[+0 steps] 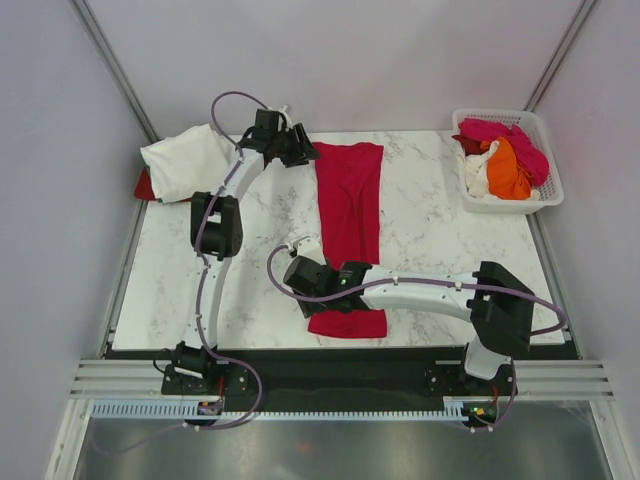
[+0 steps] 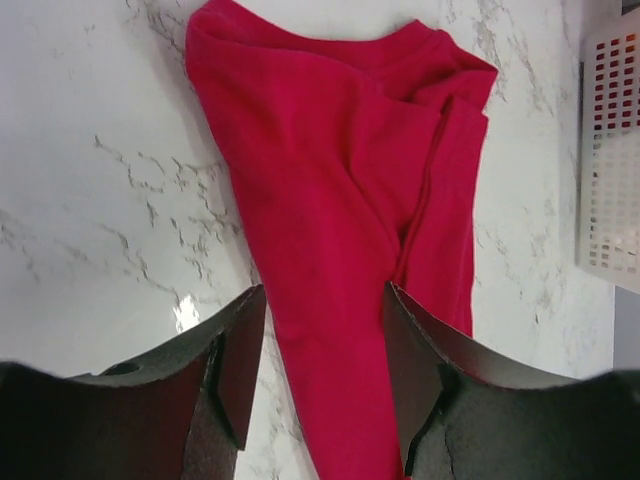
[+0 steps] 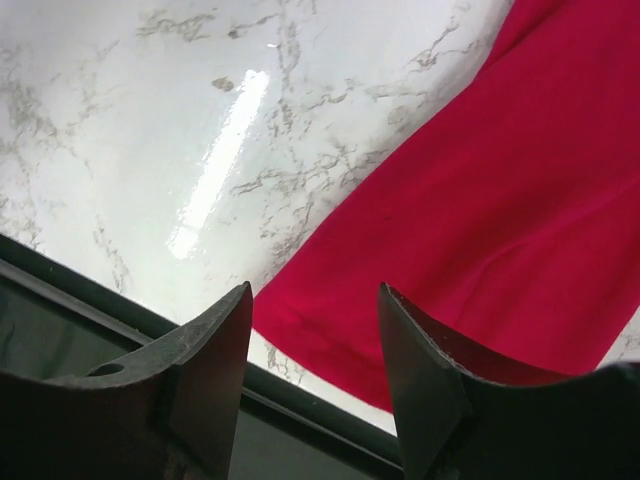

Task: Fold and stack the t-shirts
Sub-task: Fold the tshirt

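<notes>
A crimson-red t-shirt (image 1: 348, 200) lies folded into a long strip down the middle of the table, from the far edge to the near edge. It also shows in the left wrist view (image 2: 340, 200) and the right wrist view (image 3: 480, 210). My left gripper (image 1: 305, 152) is open just above the shirt's far left corner. My right gripper (image 1: 338, 298) is open above the shirt's near left corner. A cream-white t-shirt (image 1: 185, 160) lies at the far left on another red cloth (image 1: 145, 186).
A white lattice basket (image 1: 545, 150) at the far right holds pink, orange and white shirts (image 1: 505, 160). Its wall shows in the left wrist view (image 2: 610, 160). The table's dark near edge (image 3: 100, 300) runs under my right gripper.
</notes>
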Controlling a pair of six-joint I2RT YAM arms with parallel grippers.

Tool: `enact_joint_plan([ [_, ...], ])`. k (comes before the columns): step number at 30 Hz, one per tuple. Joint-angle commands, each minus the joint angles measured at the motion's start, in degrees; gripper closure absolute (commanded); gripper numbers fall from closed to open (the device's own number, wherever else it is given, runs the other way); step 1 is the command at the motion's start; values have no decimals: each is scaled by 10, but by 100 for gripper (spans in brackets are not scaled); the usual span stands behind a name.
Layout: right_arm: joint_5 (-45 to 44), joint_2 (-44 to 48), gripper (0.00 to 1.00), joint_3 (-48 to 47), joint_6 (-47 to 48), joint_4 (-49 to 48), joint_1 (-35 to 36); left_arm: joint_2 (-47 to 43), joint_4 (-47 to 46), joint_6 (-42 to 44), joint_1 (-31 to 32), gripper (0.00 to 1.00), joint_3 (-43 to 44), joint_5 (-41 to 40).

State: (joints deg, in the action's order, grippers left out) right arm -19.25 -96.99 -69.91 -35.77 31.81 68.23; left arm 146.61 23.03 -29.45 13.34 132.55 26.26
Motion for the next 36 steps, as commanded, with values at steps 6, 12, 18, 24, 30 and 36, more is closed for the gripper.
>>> enact_joint_plan([
  [6, -41, 20, 36, -34, -15, 55, 41, 107, 12, -15, 0, 41, 148, -7],
  [12, -97, 40, 23, -26, -45, 71, 42, 131, -8, -20, 14, 58, 152, 2],
  [18, -58, -5, 21, -27, -41, 58, 41, 123, -18, -39, 24, 98, 142, -27],
  [24, -28, -47, 39, -16, -53, 25, 43, 109, -17, -50, 15, 98, 119, -27],
  [30, -4, -93, 50, -2, -58, -8, 51, 99, -16, -49, 11, 98, 97, -23],
  [36, 3, -111, 100, 16, -63, -27, 57, 95, -17, -51, 3, 98, 90, -18],
])
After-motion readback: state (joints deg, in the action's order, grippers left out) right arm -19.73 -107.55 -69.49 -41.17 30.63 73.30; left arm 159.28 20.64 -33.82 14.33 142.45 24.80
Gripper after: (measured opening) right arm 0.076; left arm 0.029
